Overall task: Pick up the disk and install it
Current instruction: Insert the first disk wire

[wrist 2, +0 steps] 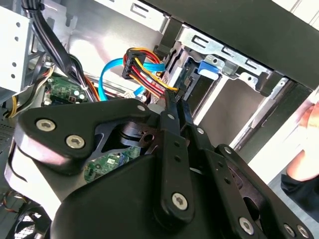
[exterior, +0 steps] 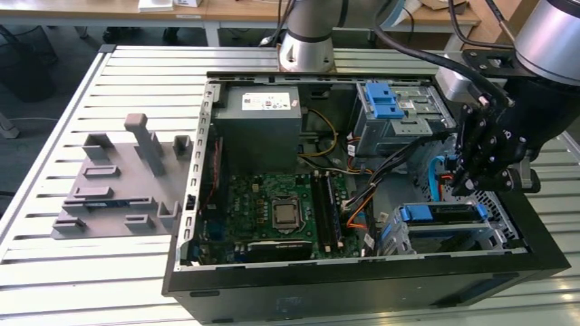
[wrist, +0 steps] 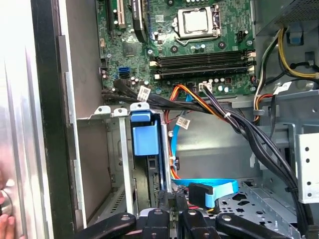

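One blue-framed disk [exterior: 441, 214] sits in the drive cage [exterior: 509, 234].

an open computer case [exterior: 363, 285] lies on its side on a slatted metal surface [exterior: 81, 272]. inside it sit a green circuit board [exterior: 281, 210], a grey power-supply box [exterior: 258, 125] with a white sticker, and a metal drive cage [exterior: 403, 109] topped by a blue latch [exterior: 379, 100]. the black pincer [exterior: 485, 166] hangs over the case's corner on the exterior view's right, above a bay holding a blue-framed disk [exterior: 438, 215]. a grey plastic fixture [exterior: 122, 183] stands on the surface at the exterior view's left, right beside the case. the arm's base [exterior: 306, 41] rises behind the case.
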`<action>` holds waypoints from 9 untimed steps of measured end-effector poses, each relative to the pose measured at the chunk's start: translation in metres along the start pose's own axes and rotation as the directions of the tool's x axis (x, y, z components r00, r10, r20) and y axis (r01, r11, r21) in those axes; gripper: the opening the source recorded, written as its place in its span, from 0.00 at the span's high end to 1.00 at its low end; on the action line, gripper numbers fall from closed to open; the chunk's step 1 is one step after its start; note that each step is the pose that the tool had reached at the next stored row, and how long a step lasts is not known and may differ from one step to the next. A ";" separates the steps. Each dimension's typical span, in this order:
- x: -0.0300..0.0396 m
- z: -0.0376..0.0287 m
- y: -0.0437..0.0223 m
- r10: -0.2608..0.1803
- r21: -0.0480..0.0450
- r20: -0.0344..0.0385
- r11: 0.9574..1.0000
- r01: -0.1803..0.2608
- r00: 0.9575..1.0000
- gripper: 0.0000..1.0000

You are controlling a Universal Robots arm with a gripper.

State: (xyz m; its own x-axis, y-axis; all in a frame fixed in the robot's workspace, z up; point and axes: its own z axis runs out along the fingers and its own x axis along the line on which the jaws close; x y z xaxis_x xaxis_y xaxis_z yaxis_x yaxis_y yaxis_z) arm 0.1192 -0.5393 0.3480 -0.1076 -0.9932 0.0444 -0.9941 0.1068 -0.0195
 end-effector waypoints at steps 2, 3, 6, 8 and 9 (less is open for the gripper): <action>-0.0001 0.0002 -0.0003 0.000 0.000 -0.014 1.000 0.000 1.000 0.83; -0.0001 0.0005 -0.0004 0.000 0.000 -0.022 1.000 0.000 1.000 0.83; -0.0001 0.0017 -0.0006 0.000 -0.002 -0.034 1.000 0.000 0.999 0.83; -0.0001 0.0017 -0.0006 0.000 -0.002 -0.034 1.000 0.000 0.999 0.83; -0.0002 0.0020 -0.0006 0.000 -0.002 -0.034 1.000 0.000 0.999 0.83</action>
State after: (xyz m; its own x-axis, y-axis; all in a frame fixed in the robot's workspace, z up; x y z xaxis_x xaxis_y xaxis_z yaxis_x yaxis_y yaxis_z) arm 0.1199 -0.5393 0.3460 -0.1080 -0.9910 0.0786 -0.9941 0.1070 -0.0175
